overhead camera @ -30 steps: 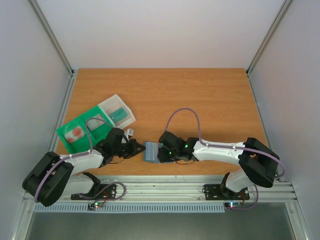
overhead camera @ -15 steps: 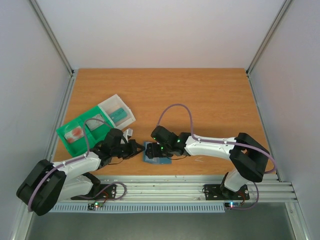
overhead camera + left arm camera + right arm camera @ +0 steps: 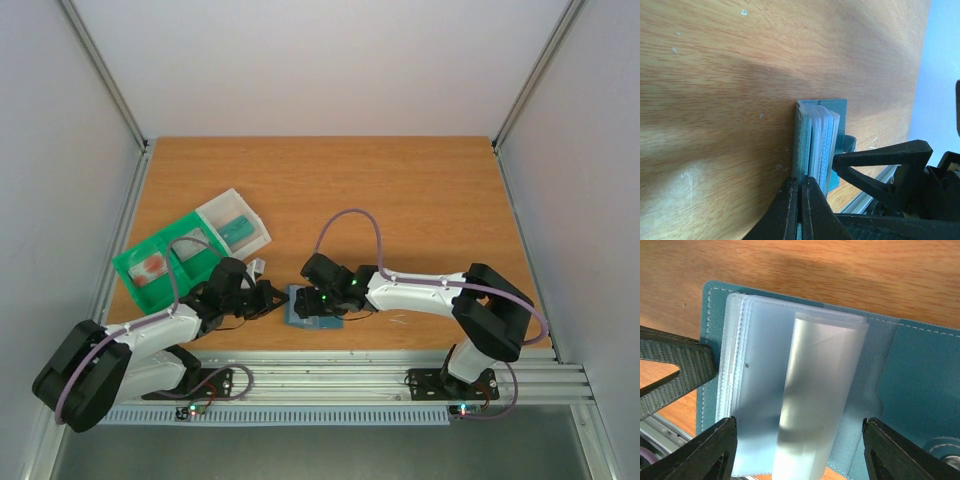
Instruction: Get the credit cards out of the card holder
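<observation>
Card holder (image 3: 920,390) open, clear sleeves (image 3: 765,390) inside

The left arm (image 3: 165,322) and right arm (image 3: 420,292) have white link shells and black joint housings; a lilac cable (image 3: 350,213) runs along each. Black base plates (image 3: 205,383) sit at 7 and 5 o'clock. The left end effector (image 3: 799,182) has black, tapered fingers (image 3: 782,212).

The wooden table (image 3: 400,190) carries the open card holder (image 3: 298,303), a green tray (image 3: 165,243) and a clear box (image 3: 240,215).
</observation>
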Available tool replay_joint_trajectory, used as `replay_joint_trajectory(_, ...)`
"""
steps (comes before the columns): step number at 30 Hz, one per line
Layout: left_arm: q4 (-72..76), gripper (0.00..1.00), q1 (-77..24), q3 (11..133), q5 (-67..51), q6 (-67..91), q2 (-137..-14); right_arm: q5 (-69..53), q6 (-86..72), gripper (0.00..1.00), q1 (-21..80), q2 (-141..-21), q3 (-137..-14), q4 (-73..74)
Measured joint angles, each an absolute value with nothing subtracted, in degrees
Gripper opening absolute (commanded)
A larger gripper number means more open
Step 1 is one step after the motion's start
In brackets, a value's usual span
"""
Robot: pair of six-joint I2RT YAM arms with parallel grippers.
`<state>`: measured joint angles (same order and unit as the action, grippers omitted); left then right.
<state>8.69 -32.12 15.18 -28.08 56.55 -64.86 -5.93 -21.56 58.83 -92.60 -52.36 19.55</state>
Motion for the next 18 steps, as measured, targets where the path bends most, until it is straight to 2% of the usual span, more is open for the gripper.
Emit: replay_joint_trajectory(18, 7.0, 0.01, -32.2, 15.2, -28.0, 56.6, -64.1, -7.0, -21.9, 0.76, 58.8, -94.2, -52.2, 17.0)
